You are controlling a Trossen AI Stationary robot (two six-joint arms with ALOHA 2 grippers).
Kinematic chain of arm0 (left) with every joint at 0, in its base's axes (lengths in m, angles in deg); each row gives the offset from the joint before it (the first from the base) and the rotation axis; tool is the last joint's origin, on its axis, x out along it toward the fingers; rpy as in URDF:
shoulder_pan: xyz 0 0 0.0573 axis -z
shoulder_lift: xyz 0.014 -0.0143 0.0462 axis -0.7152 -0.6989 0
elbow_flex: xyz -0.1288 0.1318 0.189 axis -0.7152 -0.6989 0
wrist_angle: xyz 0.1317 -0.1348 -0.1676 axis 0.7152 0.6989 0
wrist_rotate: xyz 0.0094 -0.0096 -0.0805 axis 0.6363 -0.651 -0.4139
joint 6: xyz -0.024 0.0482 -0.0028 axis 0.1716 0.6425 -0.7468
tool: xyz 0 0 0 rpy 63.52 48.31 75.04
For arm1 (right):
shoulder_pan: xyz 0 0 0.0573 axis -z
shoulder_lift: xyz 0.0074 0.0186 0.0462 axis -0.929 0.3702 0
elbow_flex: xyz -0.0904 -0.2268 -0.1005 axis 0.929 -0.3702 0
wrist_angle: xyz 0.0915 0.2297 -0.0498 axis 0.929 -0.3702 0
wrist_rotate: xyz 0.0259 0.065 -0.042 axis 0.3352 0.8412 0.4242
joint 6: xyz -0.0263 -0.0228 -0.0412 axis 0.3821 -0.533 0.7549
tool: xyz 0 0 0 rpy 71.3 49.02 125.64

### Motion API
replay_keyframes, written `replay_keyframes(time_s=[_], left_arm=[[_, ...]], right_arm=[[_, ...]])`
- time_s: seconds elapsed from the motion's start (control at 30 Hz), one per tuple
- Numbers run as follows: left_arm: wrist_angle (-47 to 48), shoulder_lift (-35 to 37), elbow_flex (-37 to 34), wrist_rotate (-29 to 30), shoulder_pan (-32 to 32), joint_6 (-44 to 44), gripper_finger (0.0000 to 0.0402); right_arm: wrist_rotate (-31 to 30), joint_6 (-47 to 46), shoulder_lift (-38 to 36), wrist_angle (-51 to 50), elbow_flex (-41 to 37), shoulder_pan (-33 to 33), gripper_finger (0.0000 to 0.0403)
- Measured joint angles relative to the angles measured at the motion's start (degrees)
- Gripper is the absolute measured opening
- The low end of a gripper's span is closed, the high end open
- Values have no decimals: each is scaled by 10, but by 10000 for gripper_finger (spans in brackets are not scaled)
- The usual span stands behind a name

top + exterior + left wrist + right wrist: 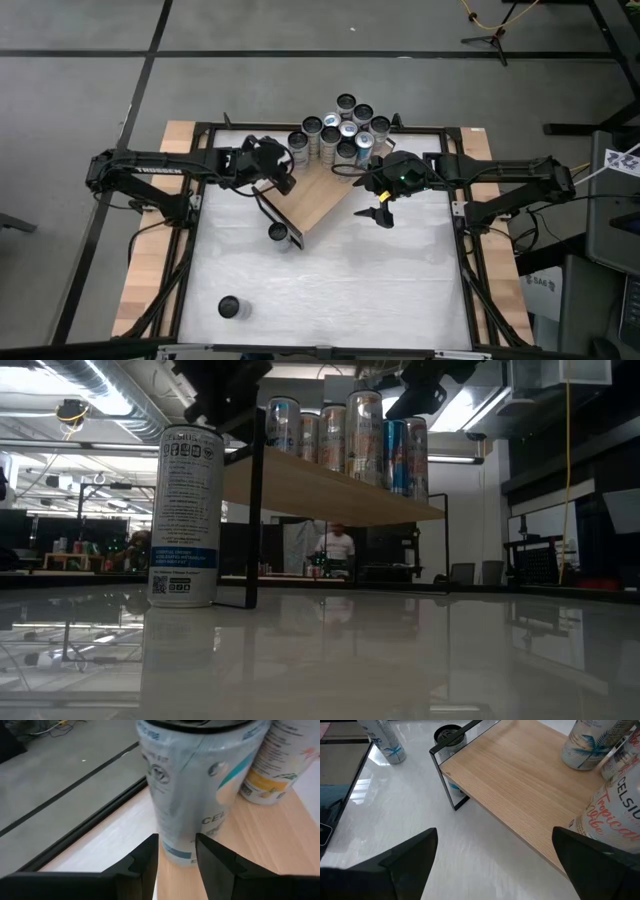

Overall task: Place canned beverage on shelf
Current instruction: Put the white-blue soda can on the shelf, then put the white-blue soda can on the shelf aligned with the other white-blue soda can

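- High view shows the shelf, a long light-brown wooden board with a smooth grain and thin black metal frame ends, lying at an angle across the far half of the glossy white counter.
- A tight cluster of tall cylindrical cans with round metal tops stands at the shelf's far end, near the counter's far edge.
- One can stands on the counter just beside the shelf's near frame end; another can stands alone toward the counter's near left corner, well apart from the shelf.
- The left arm reaches in from the counter's left edge, its wrist bent over the shelf's left side; the left claw has its two dark, flat fingers only slightly parted, with a pale printed can standing on the board just beyond them.
- The right arm stretches in from the right edge; the right claw hangs spread wide above the shelf's long right edge, gripping nothing, with a "Tropical" can close by its finger.
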Motion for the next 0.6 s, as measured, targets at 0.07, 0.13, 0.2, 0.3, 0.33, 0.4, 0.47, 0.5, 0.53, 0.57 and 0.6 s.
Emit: replay_keyframes(time_s=[0.07,0.13,0.2,0.3,0.33,0.4,0.47,0.5,0.53,0.57,0.6], left_arm=[[-4,0,0,-10,0,0,125],[-6,0,0,-22,0,0,125],[-2,3,0,-36,3,0,125],[-2,22,0,-54,20,0,125],[-3,31,0,-57,28,-1,125],[-4,45,0,-65,47,-11,125],[-3,61,0,-91,66,-30,125],[-4,69,0,-111,76,-42,125],[-4,77,0,-134,85,-57,125],[-4,83,0,-161,95,-73,125],[-4,88,1,-193,104,-89,125]], right_arm=[[0,0,0,0,0,0,388],[0,0,0,0,0,0,388],[0,0,0,0,0,0,388],[0,0,0,0,0,0,388],[0,0,0,0,0,0,388],[0,0,0,0,0,0,388],[0,0,0,0,0,0,388],[0,0,0,0,0,0,388],[0,0,0,0,0,0,388],[0,0,0,0,0,0,388],[0,0,0,0,0,0,388]])
